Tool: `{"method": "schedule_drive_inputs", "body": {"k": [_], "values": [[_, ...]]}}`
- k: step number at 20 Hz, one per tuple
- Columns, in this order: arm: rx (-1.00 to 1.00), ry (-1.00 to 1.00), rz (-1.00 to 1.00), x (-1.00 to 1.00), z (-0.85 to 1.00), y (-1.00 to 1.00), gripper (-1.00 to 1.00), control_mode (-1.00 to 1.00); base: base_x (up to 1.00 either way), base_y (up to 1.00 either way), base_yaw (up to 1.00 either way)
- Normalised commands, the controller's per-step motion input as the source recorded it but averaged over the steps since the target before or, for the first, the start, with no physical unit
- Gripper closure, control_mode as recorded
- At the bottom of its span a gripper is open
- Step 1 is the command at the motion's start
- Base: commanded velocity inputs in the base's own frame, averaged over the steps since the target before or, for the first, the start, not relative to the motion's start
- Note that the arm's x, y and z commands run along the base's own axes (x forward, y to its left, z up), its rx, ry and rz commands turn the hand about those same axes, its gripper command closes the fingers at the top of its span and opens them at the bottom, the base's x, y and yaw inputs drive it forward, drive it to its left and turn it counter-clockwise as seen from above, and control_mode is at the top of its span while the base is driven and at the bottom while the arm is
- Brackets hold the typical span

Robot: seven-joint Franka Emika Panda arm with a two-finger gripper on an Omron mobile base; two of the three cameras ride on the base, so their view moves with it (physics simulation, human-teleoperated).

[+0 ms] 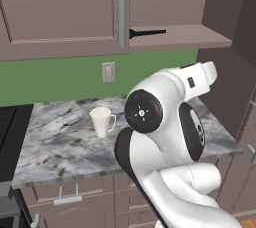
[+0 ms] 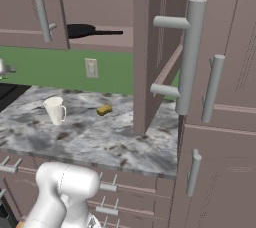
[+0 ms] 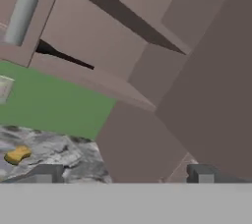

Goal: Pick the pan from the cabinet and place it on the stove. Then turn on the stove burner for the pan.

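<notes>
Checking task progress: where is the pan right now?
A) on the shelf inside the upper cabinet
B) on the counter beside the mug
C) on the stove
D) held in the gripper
A: the pan lies on the cabinet shelf, its handle sticking out past the closed door.

pan (image 2: 82, 30) body half hidden behind closed cabinet door (image 2: 30, 9)

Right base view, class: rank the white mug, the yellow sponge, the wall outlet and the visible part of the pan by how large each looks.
1. The pan, its visible part, handle included.
2. The white mug.
3. The wall outlet.
4. The yellow sponge.
The outlet and sponge look close, and the outlet is farther away, so that order is unsure.
</notes>
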Motion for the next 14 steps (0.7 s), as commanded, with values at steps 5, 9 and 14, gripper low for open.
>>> {"method": "schedule_drive_inputs", "body": {"k": [5, 9, 14], "values": [[0.16, -0.14, 0.16, 0.17, 0.73, 0.21, -1.0, -1.0, 0.0, 0.0, 0.0], [0.16, -0.13, 0.19, 0.24, 0.41, 0.15, -1.0, -1.0, 0.0, 0.0, 0.0], [0.17, -0.11, 0.17, 0.34, 0.03, 0.36, -1.0, -1.0, 0.0, 0.0, 0.0]]}}
